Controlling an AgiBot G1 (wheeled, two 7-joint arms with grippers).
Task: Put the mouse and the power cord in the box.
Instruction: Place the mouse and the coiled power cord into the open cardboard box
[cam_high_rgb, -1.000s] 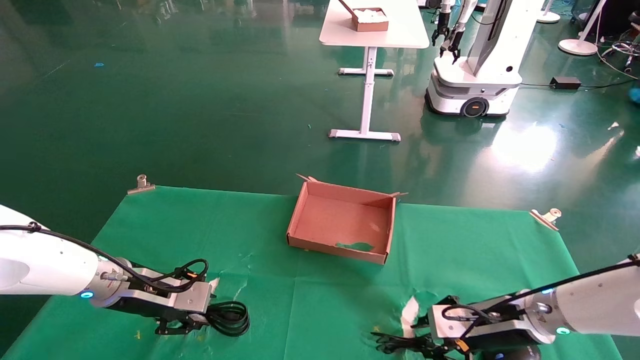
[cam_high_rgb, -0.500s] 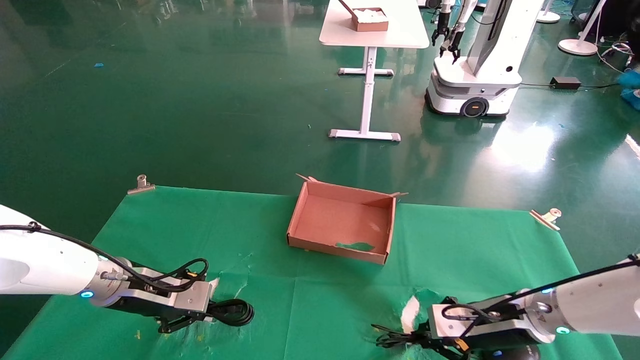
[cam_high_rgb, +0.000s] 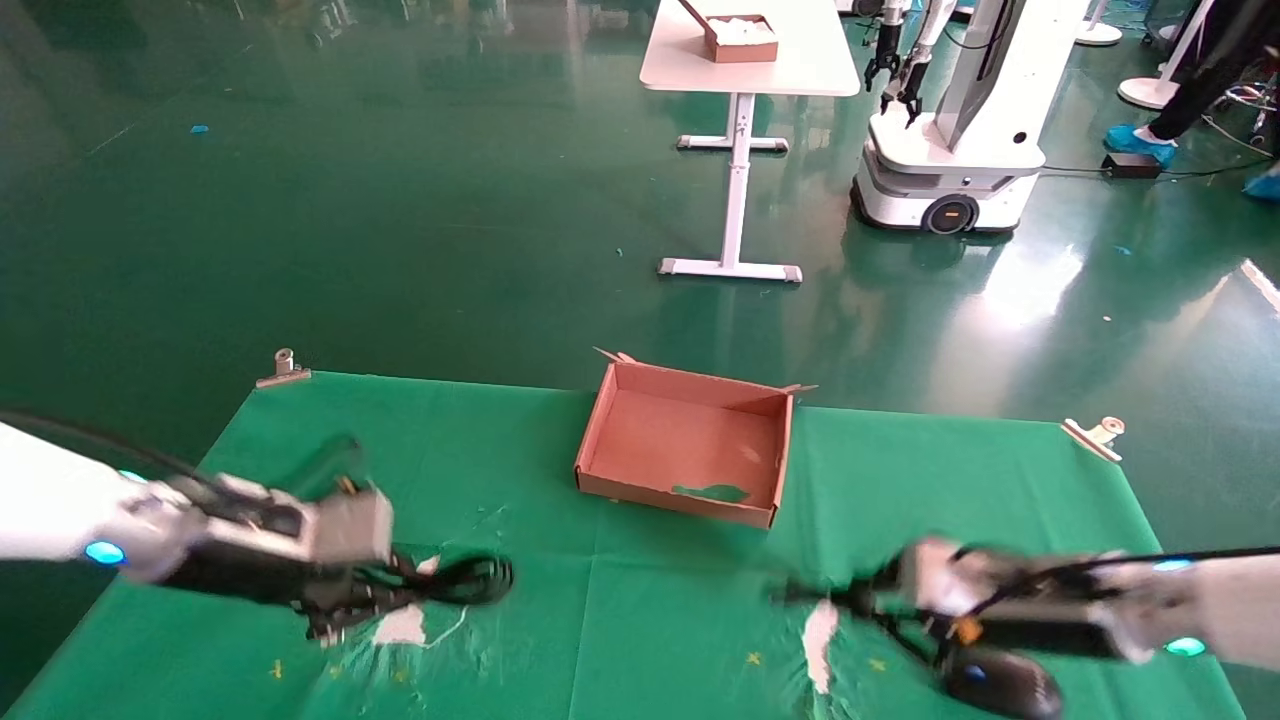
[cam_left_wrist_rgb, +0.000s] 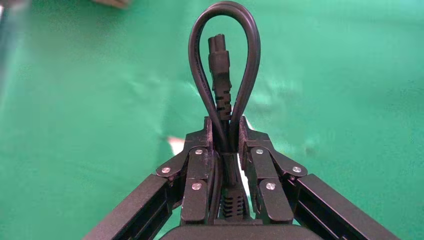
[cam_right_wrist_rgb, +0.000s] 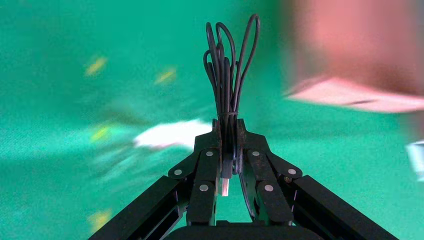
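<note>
The power cord (cam_left_wrist_rgb: 224, 75) is clamped by its bunched loops in the left pincer (cam_left_wrist_rgb: 225, 132), the mouse (cam_high_rgb: 1003, 682) wire in the right pincer (cam_right_wrist_rgb: 227, 131), so both can be carried to the box (cam_high_rgb: 684, 453).

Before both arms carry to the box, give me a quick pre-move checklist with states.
1. Left gripper fingers shut on the power cord: ok.
2. Right gripper fingers shut on the bundled mouse wire: ok.
3. Mouse lifted clear of the cloth: cannot tell; it sits below the right gripper near the table's front edge.
4. Box open with nothing in it: ok.
5. Cloth between both grippers and the box free of obstacles: ok.
</note>
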